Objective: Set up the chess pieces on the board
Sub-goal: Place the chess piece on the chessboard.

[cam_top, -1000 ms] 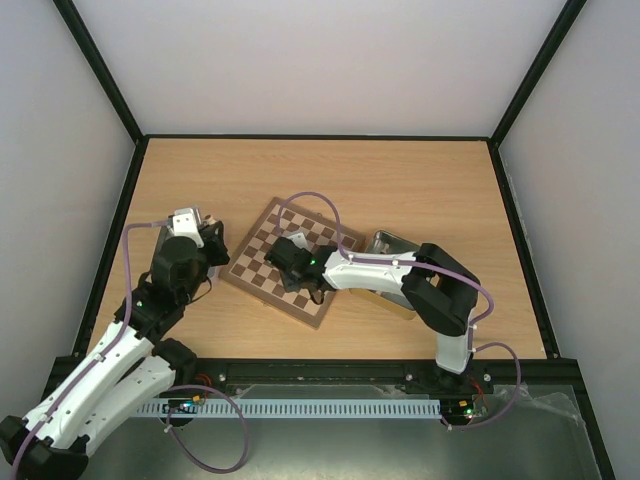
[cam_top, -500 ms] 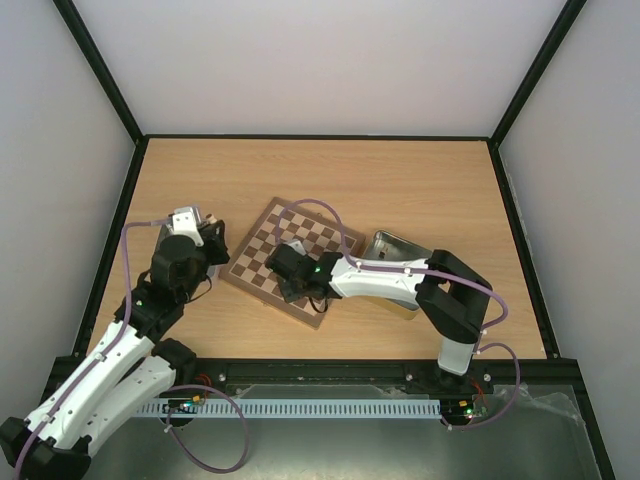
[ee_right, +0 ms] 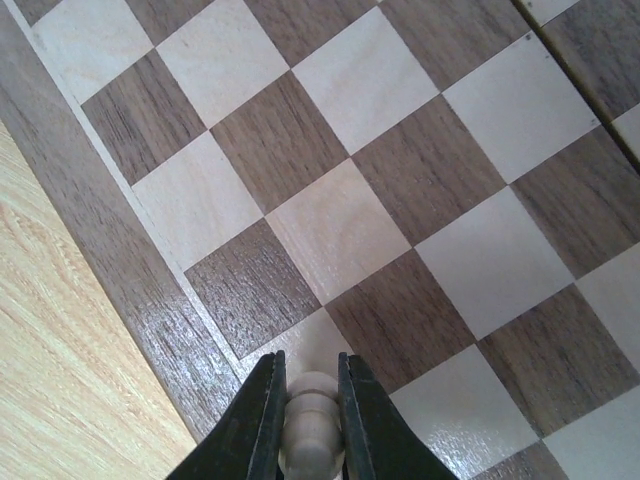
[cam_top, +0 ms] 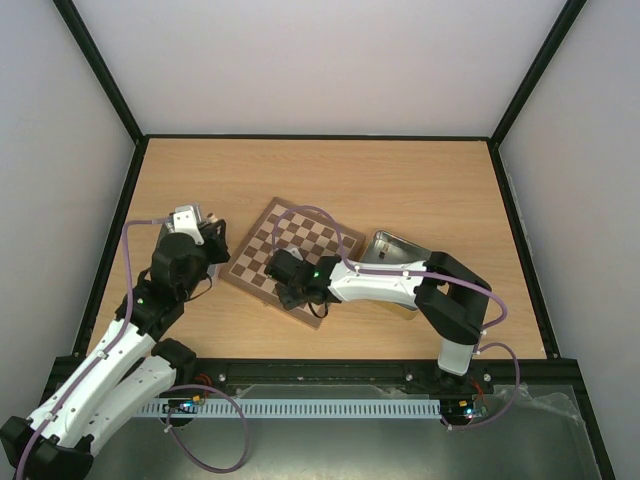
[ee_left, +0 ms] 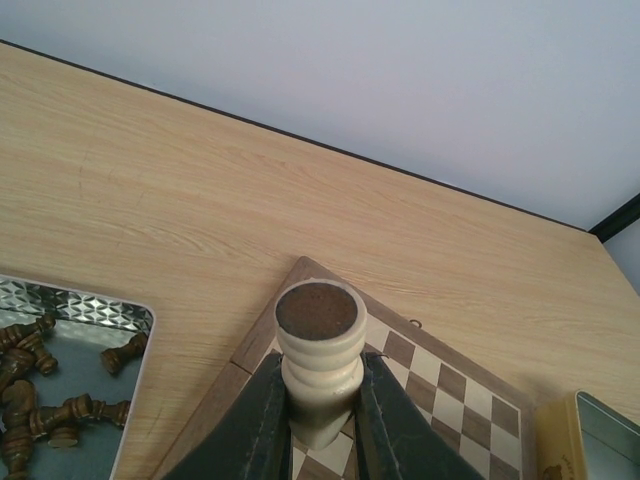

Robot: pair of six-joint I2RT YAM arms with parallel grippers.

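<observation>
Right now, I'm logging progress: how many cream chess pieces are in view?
2. One cream piece sits in the left gripper, left of the board; a second cream piece sits in the right gripper, over the board's rim squares. Others may be hidden.

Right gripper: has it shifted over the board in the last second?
Yes. The right gripper has slid down-left in the top view, toward the near-left rim of the board, which has not moved. Its fingers are shut on a pale chess piece.
</observation>
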